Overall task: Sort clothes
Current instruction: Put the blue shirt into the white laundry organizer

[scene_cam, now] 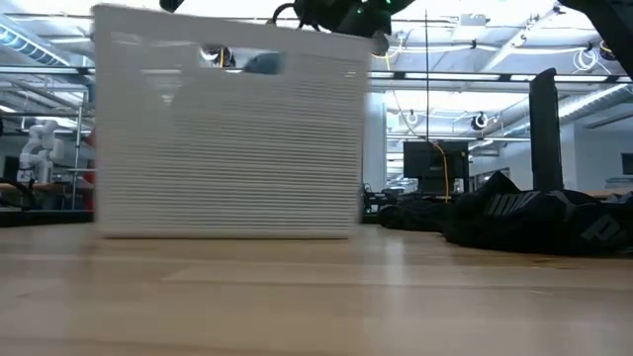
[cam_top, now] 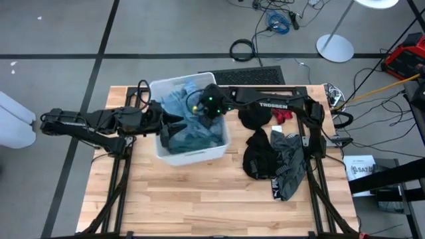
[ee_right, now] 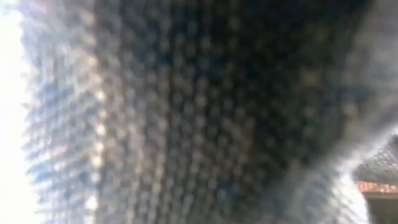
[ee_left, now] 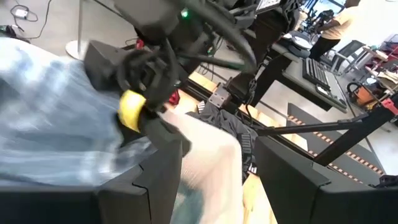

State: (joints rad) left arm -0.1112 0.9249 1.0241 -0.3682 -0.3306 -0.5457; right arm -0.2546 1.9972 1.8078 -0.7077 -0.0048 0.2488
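Observation:
A white bin stands mid-table, filled with blue and teal clothes. My right gripper reaches down into the bin from the right. Its fingertips are hidden in the clothes, and dark woven cloth fills its wrist view. My left gripper is part open above the clothes in the bin, both fingers inside the bin's outline. Black and grey clothes lie on the table to the right of the bin. My right gripper is down against the clothes in the bin, slanting in from above and from the right. Its own body and the cloth hide its fingertips, so I cannot tell whether it holds any. My left gripper hovers above the bin, clear of its wall.
A black garment and a small red one lie at the far right of the table. The near half of the wooden table is bare except for the black and grey clothes reaching into it at the right. Cables and a lamp base lie on the floor beyond the table.

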